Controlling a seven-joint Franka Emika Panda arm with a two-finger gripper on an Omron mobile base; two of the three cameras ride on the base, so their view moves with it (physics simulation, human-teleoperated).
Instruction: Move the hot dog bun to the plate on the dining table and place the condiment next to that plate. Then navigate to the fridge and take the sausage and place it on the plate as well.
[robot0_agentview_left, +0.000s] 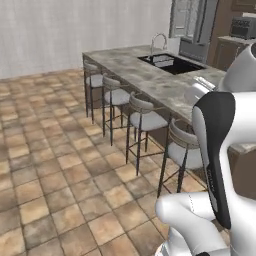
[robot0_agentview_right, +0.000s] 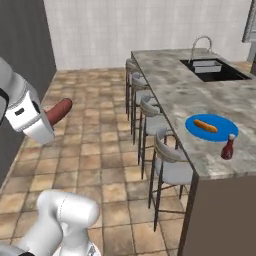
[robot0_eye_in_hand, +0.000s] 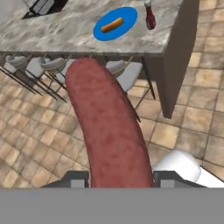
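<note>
sausage (robot0_eye_in_hand: 109, 127) lower end cut off between pincer (robot0_eye_in_hand: 117, 179) tips at bottom of hand view; in right base view its rear end sits hidden inside the white hand, finger tips not visible there. table (robot0_agentview_left: 150, 80) near end hidden behind arm in left base view. condiment (robot0_eye_in_hand: 150, 16) top cut by frame edge, cap detail too small to tell

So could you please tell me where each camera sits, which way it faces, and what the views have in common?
Left base view: behind the arm's left, facing the dining table and stools; white arm fills lower right.
Right base view: behind the arm's right, facing the table end with the plate, hot dog bun and condiment; end effector holds the sausage.
Hand view: looks along the sausage toward the plate.
Shared: table, stools, sink.
</note>
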